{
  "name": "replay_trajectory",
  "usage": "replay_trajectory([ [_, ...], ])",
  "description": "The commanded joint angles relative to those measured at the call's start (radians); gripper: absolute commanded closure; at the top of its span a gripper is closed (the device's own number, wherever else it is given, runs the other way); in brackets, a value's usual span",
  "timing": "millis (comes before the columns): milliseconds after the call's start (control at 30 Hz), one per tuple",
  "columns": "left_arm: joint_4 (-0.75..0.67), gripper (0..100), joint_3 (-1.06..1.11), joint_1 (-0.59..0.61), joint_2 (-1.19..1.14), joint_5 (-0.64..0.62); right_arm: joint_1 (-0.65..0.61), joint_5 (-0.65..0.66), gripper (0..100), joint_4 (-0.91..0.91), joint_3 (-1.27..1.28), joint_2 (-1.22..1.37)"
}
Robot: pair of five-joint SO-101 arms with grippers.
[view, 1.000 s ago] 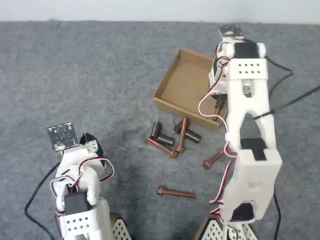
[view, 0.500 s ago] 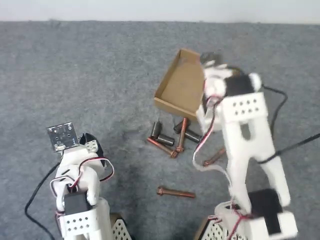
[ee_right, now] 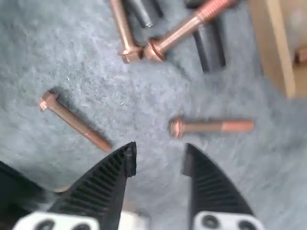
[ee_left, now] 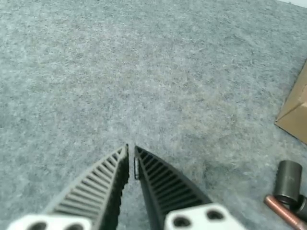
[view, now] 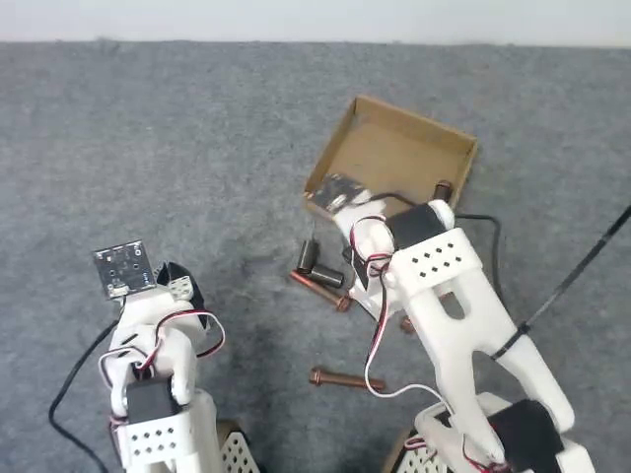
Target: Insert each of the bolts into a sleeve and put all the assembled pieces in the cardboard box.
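The cardboard box (view: 394, 148) sits at the back, with one bolt-in-sleeve piece (view: 443, 187) lying against its right wall. In front of it are loose copper bolts (view: 347, 378) (view: 320, 289) and dark sleeves (view: 309, 254). My right arm (view: 434, 266) hangs over this pile. Its gripper (ee_right: 158, 155) is open and empty, just above a bolt (ee_right: 211, 126), with another bolt (ee_right: 74, 120) off to one side. My left gripper (ee_left: 130, 149) is shut and empty over bare carpet at the near left (view: 175, 284). A sleeve (ee_left: 289, 177) lies far from it.
Grey carpet covers the whole table. The box wall (ee_right: 273, 48) rises close beside the pile of two crossed bolts (ee_right: 158, 45) and sleeves (ee_right: 208, 40). A cable (view: 582, 266) trails off the right arm.
The right arm has swung back from over the box to the bolt pile, and a piece now lies in the box. The left arm has not moved.
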State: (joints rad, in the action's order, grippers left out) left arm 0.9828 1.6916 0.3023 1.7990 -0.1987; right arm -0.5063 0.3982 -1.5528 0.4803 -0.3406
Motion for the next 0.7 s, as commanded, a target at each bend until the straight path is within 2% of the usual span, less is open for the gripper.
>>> replay_trajectory([
  [0,-0.011,98,-0.007,0.006,0.020,0.012,-0.005,0.187,82.1,0.059,0.017,-0.050],
  [467,0.008,98,-0.007,0.006,0.020,0.012,0.004,0.443,82.9,0.381,0.207,-0.048],
  [667,0.005,98,-0.007,0.003,0.020,0.021,0.051,0.474,82.9,0.506,0.219,-0.048],
])
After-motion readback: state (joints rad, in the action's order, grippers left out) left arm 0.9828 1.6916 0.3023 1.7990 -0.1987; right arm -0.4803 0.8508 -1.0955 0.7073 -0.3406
